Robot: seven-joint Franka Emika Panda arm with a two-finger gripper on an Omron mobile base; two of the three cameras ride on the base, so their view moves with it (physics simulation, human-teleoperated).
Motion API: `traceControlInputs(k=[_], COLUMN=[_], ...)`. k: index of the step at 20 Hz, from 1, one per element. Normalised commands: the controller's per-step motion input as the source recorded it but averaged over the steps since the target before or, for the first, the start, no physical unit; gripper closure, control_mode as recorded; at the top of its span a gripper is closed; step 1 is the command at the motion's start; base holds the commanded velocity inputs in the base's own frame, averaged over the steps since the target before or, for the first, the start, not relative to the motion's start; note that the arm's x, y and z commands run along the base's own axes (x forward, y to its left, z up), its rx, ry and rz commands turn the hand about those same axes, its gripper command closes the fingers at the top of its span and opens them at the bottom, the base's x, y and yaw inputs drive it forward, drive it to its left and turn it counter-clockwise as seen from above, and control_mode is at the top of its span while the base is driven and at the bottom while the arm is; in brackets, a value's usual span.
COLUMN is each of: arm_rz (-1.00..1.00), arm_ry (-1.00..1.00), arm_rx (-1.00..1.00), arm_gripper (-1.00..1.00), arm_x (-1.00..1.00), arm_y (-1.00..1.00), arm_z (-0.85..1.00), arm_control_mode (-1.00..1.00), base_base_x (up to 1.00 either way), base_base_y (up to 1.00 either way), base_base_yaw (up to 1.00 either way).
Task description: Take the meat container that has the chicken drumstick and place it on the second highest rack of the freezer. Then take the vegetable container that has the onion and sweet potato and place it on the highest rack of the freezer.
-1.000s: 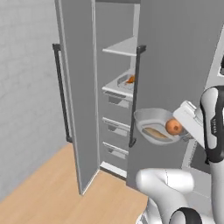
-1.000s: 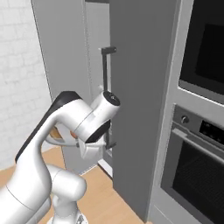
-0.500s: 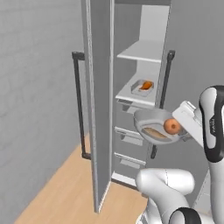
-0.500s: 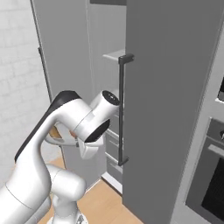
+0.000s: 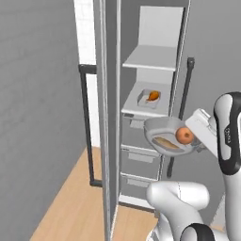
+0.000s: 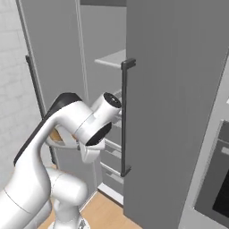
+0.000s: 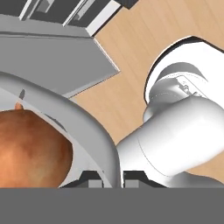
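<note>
I hold the vegetable container (image 5: 162, 134), a grey bowl, level in front of the open freezer. In it lie an orange onion (image 5: 185, 135) and a tan sweet potato (image 5: 165, 142). My gripper (image 5: 193, 140) is shut on the bowl's right rim. In the hand view my gripper (image 7: 113, 178) pinches the grey rim (image 7: 89, 129), with the onion (image 7: 30, 148) just inside. Behind the bowl, the meat container (image 5: 149, 98) with the chicken drumstick (image 5: 153, 96) rests on the second highest rack (image 5: 134, 109). The highest rack (image 5: 153, 60) is bare. In the right base view my arm hides most of the bowl (image 6: 56, 134).
The freezer's left door (image 5: 107, 122) stands open edge-on, its dark handle (image 5: 87, 124) facing out. The right door carries a dark handle (image 5: 182, 106) close behind the bowl. Drawers (image 5: 141, 157) fill the freezer below the racks. Wooden floor (image 5: 77, 202) lies in front.
The whole picture has shifted: the base has driven, and the freezer now sits nearer and more head-on. The bowl stays in my gripper in the same pose.
</note>
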Motion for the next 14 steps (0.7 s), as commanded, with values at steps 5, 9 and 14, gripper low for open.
traceControlInputs(k=[5, 9, 14], arm_rz=[0.0, 0.0, 0.0], arm_ry=[0.0, 0.0, 0.0], arm_rx=[0.0, 0.0, 0.0], arm_gripper=[1.0, 1.0, 1.0], arm_x=[0.0, 0.0, 0.0], arm_y=[0.0, 0.0, 0.0], arm_z=[0.0, 0.0, 0.0], arm_control_mode=[1.0, 1.0, 1.0], base_base_x=[0.51, 0.54, 0.47], base_base_y=[0.09, 0.4, 0.17], base_base_yaw=[-0.26, -0.17, -0.15])
